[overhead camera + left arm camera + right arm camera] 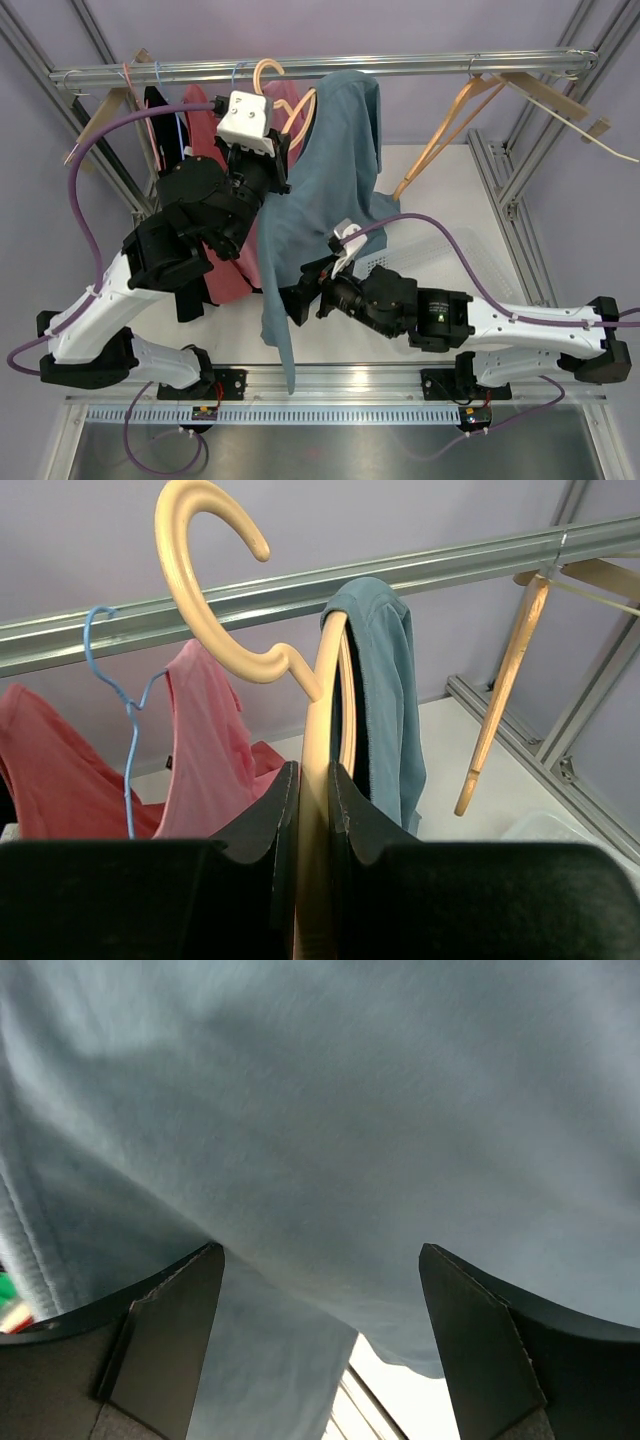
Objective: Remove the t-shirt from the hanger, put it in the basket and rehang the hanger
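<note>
T-shirt (325, 180): dusty blue-grey knit with a stitched hem edge. It is draped over one arm of the cream hanger (215, 610), left of centre under the rail (420, 65), and trails in a long fold toward the near edge. Pink garments (205, 750) hang just left of it.

Likely light, limp and quick to bunch; it should slide, but could snag on the hanger's shoulder. Best hold is probably a thick fold of the lower body, drawn down and away.

Left gripper (313, 780) is pinching the hanger's bare arm beside the neck. Right gripper (320, 1250) is spread wide against the hanging cloth, nothing pinched.
</note>
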`<action>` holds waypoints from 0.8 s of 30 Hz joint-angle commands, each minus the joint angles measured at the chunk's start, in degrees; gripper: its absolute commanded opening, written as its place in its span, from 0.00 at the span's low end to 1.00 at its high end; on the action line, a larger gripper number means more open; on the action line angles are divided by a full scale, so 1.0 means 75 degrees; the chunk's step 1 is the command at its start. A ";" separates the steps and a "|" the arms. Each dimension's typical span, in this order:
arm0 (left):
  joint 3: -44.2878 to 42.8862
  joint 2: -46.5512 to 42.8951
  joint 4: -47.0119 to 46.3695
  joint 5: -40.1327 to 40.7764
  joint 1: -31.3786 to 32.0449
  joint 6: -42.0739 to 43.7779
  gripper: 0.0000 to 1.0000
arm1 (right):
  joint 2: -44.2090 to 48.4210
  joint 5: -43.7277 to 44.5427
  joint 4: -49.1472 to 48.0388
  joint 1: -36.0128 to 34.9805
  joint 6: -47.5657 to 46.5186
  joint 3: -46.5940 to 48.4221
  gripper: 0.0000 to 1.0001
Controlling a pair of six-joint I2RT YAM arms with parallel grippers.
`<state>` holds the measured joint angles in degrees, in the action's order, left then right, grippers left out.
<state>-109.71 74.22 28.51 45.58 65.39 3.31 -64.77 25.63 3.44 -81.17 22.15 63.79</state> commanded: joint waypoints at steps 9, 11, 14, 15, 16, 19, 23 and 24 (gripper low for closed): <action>0.1233 -0.0801 -0.2886 0.1516 0.0188 0.0999 0.00 | 0.0550 0.3320 0.1541 -0.1634 -0.0073 0.0905 0.89; 0.1502 -0.0930 -0.3132 0.1610 0.0188 0.1093 0.00 | 0.0725 0.3415 0.1685 -0.1904 -0.0024 0.0905 0.89; 0.1924 -0.0966 -0.3543 0.1657 0.0177 0.1141 0.00 | 0.0564 0.2785 0.1557 -0.1998 -0.0001 0.1033 0.89; 0.1937 -0.0954 -0.3625 0.1657 0.0177 0.1117 0.00 | 0.0458 0.2689 0.1545 -0.2033 -0.0024 0.1115 0.89; 0.1948 -0.0908 -0.3614 0.1633 0.0177 0.1071 0.00 | 0.0364 0.2665 0.1533 -0.2115 -0.0059 0.1197 0.90; 0.1913 -0.0860 -0.3614 0.1586 0.0258 0.0941 0.00 | 0.0024 0.2723 0.1171 -0.2116 -0.0421 0.1327 0.91; 0.1796 -0.0825 -0.3591 0.1656 0.0492 0.0929 0.00 | -0.0526 0.3086 0.0819 -0.2116 -0.0983 0.1677 0.87; 0.1784 -0.0837 -0.3591 0.1703 0.0597 0.0941 0.00 | -0.0632 0.3099 0.0807 -0.2115 -0.1043 0.1760 0.84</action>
<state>-94.11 69.06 11.18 56.27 68.31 11.35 -67.81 45.19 13.19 -96.49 17.45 73.32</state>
